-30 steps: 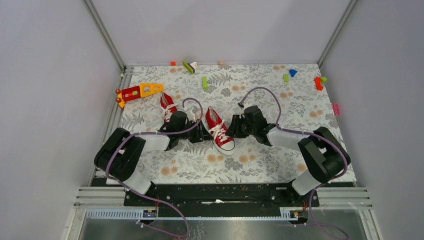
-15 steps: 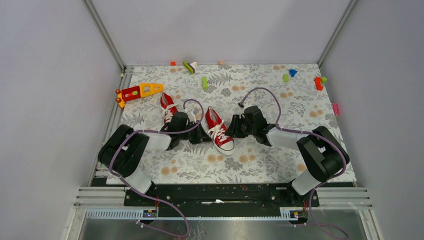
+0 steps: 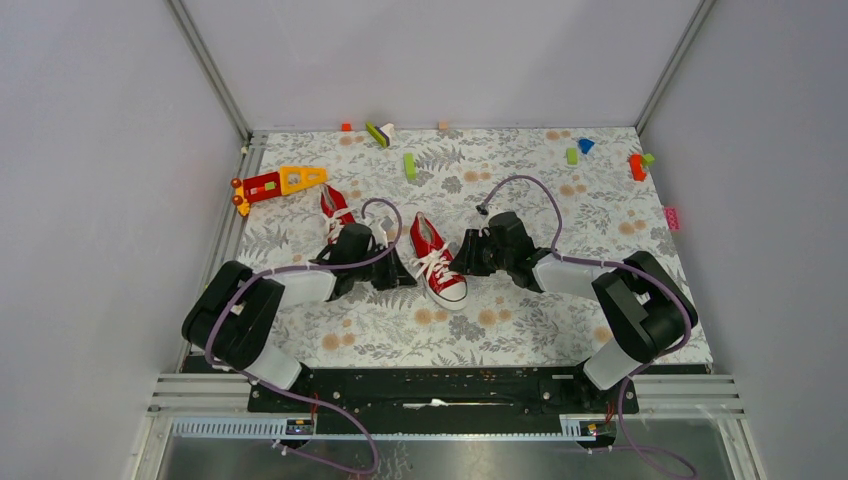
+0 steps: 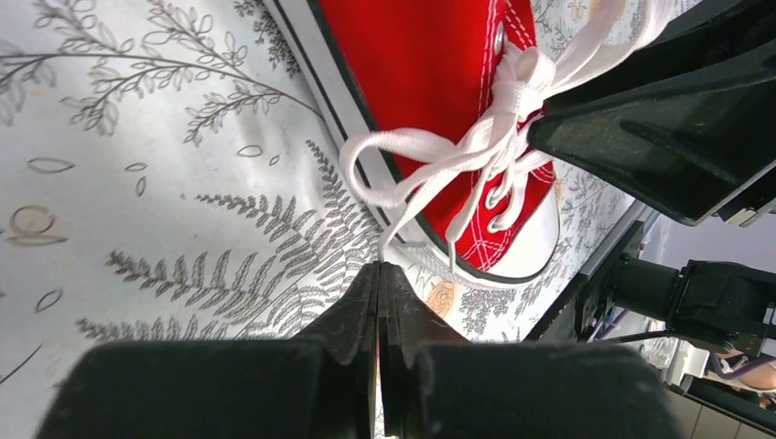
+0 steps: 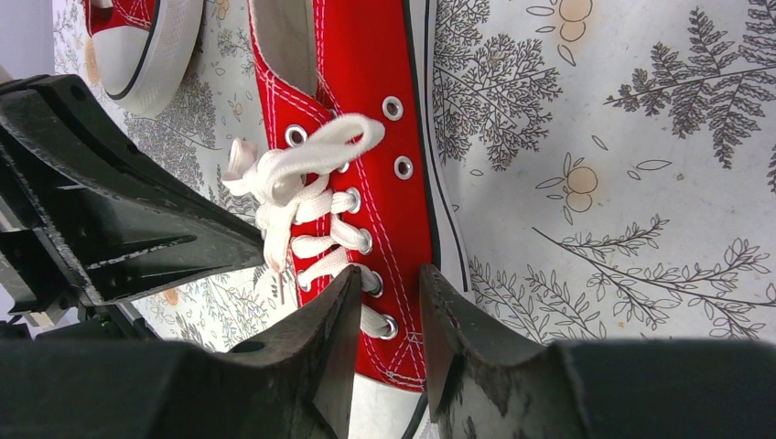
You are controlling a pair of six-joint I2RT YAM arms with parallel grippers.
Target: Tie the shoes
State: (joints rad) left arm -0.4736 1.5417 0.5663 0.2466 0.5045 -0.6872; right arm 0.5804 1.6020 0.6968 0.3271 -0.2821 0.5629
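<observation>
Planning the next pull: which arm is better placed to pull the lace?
Probably left: left gripper is shut on the white lace of the red canvas sneaker; right gripper is open.

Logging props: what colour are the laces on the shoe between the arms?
White; the laces show best in the right wrist view.

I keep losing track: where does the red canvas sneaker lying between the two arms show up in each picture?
Top external: the red canvas sneaker sits mid-table between the arms, toe toward their bases.
Left wrist: the sneaker fills the top centre, toe lower right.
Right wrist: the sneaker runs down the centre-left, toe at the bottom.
Shared landmark: its white laces, loosely looped, in every view.
</observation>
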